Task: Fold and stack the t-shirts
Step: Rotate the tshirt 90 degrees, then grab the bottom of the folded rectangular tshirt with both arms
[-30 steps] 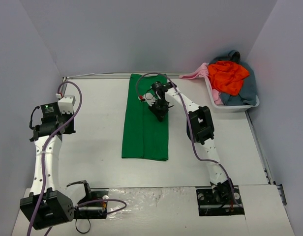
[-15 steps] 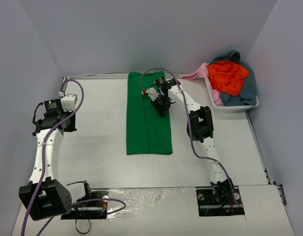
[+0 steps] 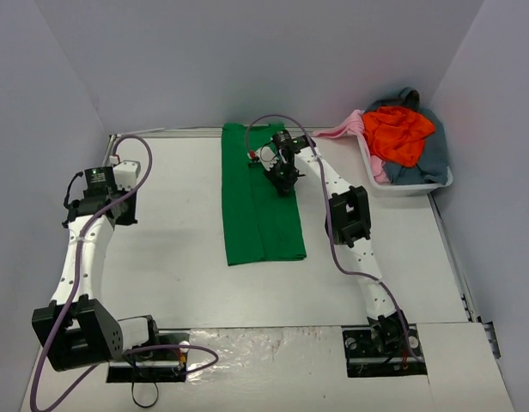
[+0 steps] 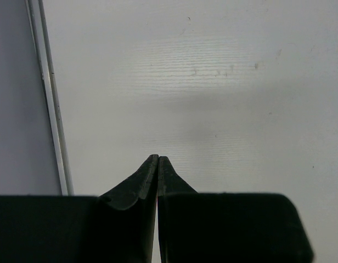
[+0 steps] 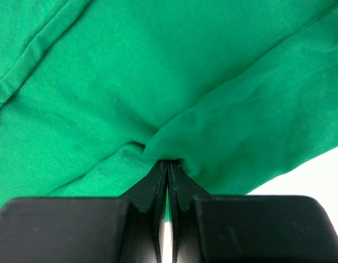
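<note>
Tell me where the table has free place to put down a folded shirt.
Bare table lies between the left arm and the green shirt, and also between its near hem and the arm bases. Crowded: the far right corner, where the white tub is heaped with other shirts.

You see a plain bright green t-shirt (image 3: 263, 206) on the white desk (image 3: 179, 257). In the white tub (image 3: 412, 190): plain orange-red shirt (image 3: 400, 133), pale pink shirt (image 3: 340, 130), grey-blue shirt (image 3: 428, 160). Black: left hand (image 4: 158, 158), right hand (image 5: 168, 163).

White table (image 3: 161, 275): green t-shirt (image 3: 260, 225), tub (image 3: 415, 190)
</note>
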`<state>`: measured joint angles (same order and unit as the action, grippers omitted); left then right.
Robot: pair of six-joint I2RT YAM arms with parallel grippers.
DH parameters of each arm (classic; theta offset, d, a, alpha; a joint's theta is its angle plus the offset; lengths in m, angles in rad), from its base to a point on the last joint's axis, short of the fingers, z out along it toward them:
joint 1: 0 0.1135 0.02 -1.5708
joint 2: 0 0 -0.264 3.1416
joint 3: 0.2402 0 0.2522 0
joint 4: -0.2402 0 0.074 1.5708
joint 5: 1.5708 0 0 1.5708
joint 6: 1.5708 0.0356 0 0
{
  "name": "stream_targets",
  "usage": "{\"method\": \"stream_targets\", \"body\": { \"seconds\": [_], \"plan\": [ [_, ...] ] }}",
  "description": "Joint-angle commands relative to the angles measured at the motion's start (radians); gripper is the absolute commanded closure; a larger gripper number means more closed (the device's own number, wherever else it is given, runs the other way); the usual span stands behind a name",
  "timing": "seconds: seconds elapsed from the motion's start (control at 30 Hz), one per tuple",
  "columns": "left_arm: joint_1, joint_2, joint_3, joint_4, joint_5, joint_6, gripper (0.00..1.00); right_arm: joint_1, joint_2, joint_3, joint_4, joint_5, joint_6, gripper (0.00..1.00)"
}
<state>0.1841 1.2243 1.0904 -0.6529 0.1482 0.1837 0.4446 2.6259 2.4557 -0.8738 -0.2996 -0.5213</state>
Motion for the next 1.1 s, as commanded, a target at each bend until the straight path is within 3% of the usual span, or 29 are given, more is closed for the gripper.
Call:
{"method": "stream_targets", "body": {
  "seconds": [0.0,0.13,0.27,0.43,0.47,0.53,0.57,0.6,0.67,0.77,0.97,1.07],
  "plan": [
    [-0.008,-0.02,0.045,0.004,-0.019,0.011,0.98,-0.015,0.085,-0.023,0.032,0.088,-0.023,1.0],
    [-0.009,-0.04,0.051,-0.008,-0.016,0.011,0.98,-0.014,0.045,-0.034,0.036,0.094,-0.011,1.0],
    [-0.011,-0.065,0.06,-0.027,0.005,0.023,0.98,-0.009,-0.106,-0.157,0.036,0.079,-0.003,1.0],
    [-0.046,-0.114,0.055,-0.044,0.065,0.062,0.95,-0.01,-0.302,-0.326,0.036,0.045,0.003,0.81],
    [-0.058,-0.121,0.054,-0.045,0.065,0.077,0.9,-0.012,-0.366,-0.354,0.035,0.031,0.006,0.72],
    [-0.087,-0.137,0.06,-0.056,0.07,0.097,0.8,-0.012,-0.423,-0.417,0.033,0.019,0.013,0.67],
    [-0.121,-0.14,0.069,-0.062,0.071,0.12,0.7,-0.012,-0.479,-0.441,0.032,0.017,0.02,0.58],
    [-0.139,-0.147,0.072,-0.073,0.085,0.131,0.65,-0.014,-0.509,-0.467,0.032,0.019,0.02,0.56],
    [-0.217,-0.152,0.085,-0.088,0.111,0.164,0.54,-0.02,-0.593,-0.564,0.032,0.014,0.015,0.56],
    [-0.334,-0.163,0.077,-0.096,0.139,0.204,0.46,-0.033,-0.711,-0.728,0.035,0.007,0.014,0.57],
    [-0.541,-0.143,-0.02,-0.065,0.097,0.258,0.45,-0.139,-0.96,-1.082,0.111,0.016,0.015,0.57],
    [-0.646,-0.147,-0.108,0.022,-0.01,0.264,0.46,-0.245,-1.052,-1.197,0.176,-0.07,0.02,0.57]
  ]
}}
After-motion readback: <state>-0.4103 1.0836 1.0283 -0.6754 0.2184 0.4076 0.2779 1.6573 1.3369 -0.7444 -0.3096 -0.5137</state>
